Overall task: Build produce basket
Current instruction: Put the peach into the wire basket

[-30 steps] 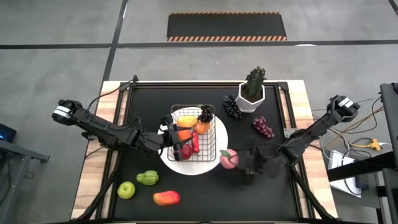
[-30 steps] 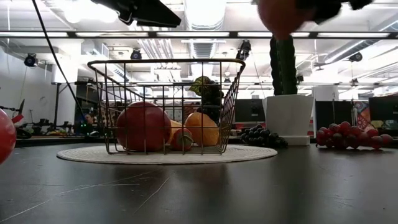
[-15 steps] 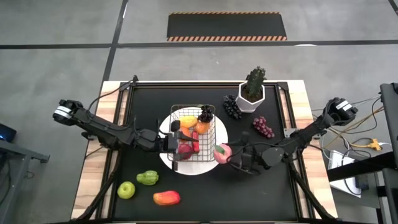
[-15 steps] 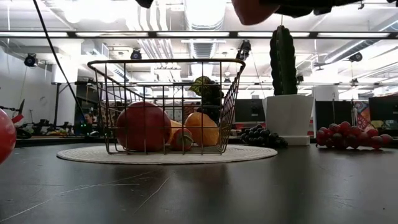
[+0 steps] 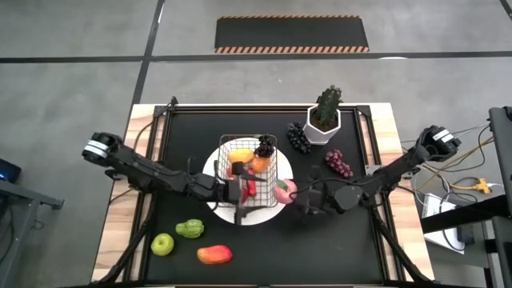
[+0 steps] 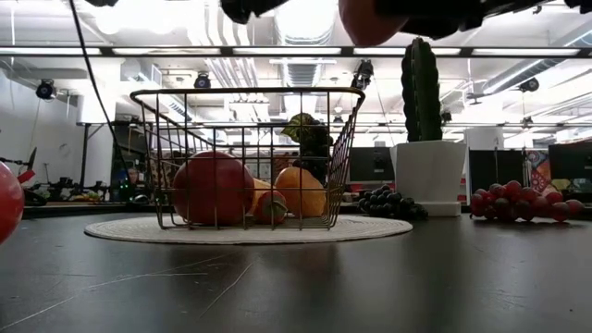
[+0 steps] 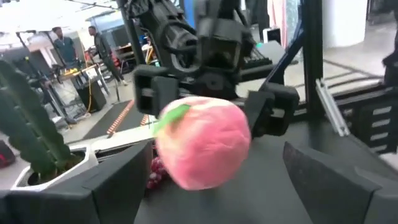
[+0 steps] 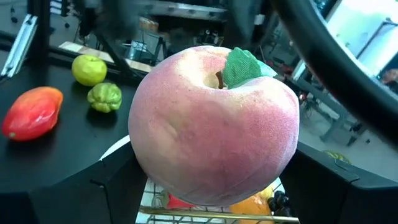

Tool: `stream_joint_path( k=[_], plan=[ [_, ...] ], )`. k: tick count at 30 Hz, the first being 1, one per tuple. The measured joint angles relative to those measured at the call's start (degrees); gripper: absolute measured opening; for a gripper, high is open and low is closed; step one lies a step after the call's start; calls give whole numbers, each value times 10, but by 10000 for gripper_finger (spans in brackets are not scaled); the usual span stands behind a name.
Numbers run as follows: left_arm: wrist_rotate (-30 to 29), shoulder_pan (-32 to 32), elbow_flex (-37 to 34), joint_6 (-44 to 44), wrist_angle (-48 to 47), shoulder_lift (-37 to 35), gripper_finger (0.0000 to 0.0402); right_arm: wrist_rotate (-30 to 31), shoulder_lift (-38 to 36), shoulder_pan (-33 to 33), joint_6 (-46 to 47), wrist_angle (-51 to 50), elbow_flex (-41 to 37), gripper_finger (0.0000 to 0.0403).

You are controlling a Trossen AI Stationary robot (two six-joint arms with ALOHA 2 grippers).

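The wire basket (image 5: 250, 152) stands on a round white plate (image 5: 210, 170) mid-table. It holds a red apple (image 6: 213, 190), an orange (image 6: 299, 191), a red chili (image 5: 252, 188) and more produce. My left gripper (image 5: 240, 200) hovers open and level over the basket's near end, nothing between its fingers (image 7: 118, 183). My right gripper (image 5: 293, 195) is shut on a pink peach (image 5: 282, 190), held in the air just right of the basket and higher than its rim (image 6: 245, 91). The two grippers face each other. My right gripper pinches the peach between its two fingers (image 8: 115, 180), one on each side of its lower half (image 8: 155, 171). The fingers come level from the table's right. The peach is lifted clear of table and basket, its stem and green leaf (image 8: 239, 65) showing on top in the wrist view.
A green apple (image 5: 162, 244), a green pepper (image 5: 190, 229) and a mango (image 5: 214, 254) lie near the front left. Dark grapes (image 5: 298, 138), red grapes (image 5: 338, 163) and a potted cactus (image 5: 324, 116) stand at the back right.
My left gripper has gone rightward and nearer across the basket, has tipped up to level, and its fingers stand wider apart. My right gripper has carried the peach left toward the basket's right wall, keeping it in the air.
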Motion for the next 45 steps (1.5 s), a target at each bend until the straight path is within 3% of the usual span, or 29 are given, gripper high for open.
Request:
stream_joint_path(
  k=[4,9,21,30,36,45],
  plan=[
    [1,5,26,12,4,35,344,-3,0,-13,26,-4,0,299],
    [-7,21,45,10,7,56,344,-57,0,-21,31,-4,0,299],
    [22,33,64,0,37,101,344,-59,0,-23,37,-4,-1,299],
    [29,36,64,-11,37,104,281,-53,0,-22,37,-6,-1,303],
    [29,36,64,-14,35,104,259,-56,0,-24,56,-6,-1,350],
    [-74,24,51,-20,-16,92,257,-44,-31,-24,62,-28,0,372]
  ],
)
